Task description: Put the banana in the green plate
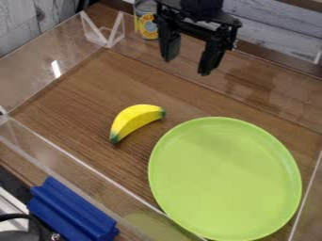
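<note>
Blue block point(70, 218): lying at lower left, outside the clear wall.
Green plate point(227, 181): sitting flat, filling lower right of the wooden tabletop point(126, 80).
Banana point(134, 120): lying at centre left, just beside the plate's upper-left rim, apart from it.
Gripper point(189, 56): hanging at top centre, fingers spreading wide, gripping nothing.

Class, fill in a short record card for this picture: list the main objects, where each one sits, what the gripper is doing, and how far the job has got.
Surface: brown wood-grain table inside clear plastic walls
Fruit: small curved yellow toy banana, lying on the table, left of the plate, not touching it
Dish: large round lime-green plastic plate, empty, at lower right
Tool: black robot gripper, open, pointing down, holding nothing, hanging above the table behind the banana
Progress: banana not yet picked up
</note>
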Robot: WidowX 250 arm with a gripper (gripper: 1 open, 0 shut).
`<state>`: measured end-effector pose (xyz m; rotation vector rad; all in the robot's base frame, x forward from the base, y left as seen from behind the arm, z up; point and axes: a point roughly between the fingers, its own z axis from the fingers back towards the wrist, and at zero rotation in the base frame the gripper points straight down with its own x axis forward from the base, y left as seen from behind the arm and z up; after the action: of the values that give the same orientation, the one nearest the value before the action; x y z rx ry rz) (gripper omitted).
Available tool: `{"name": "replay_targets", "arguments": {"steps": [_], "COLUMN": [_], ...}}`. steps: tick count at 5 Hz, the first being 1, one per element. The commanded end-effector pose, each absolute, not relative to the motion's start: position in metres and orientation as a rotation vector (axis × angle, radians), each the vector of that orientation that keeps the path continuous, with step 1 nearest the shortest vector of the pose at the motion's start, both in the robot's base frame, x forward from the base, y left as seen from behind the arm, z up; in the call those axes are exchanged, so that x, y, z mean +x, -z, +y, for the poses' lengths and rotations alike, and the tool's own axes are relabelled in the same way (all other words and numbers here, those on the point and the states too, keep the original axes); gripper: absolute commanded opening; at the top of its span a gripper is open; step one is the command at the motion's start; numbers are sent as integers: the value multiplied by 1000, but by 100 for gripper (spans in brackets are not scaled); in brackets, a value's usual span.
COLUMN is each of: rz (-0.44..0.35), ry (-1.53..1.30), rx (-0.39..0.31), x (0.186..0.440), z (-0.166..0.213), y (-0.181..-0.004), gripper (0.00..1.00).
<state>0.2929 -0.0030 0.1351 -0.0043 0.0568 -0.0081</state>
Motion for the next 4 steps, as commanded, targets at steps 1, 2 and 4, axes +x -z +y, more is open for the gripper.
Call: {"name": "replay_targets", "arguments": {"steps": [1, 2, 4], "rz": [49, 29, -17], "ry": [33, 97, 188], "rx": [-6, -7, 5], "x": [287, 276, 268], "z": [6, 17, 47], "y": [-126, -115, -102], "gripper": [100, 100, 100]}}
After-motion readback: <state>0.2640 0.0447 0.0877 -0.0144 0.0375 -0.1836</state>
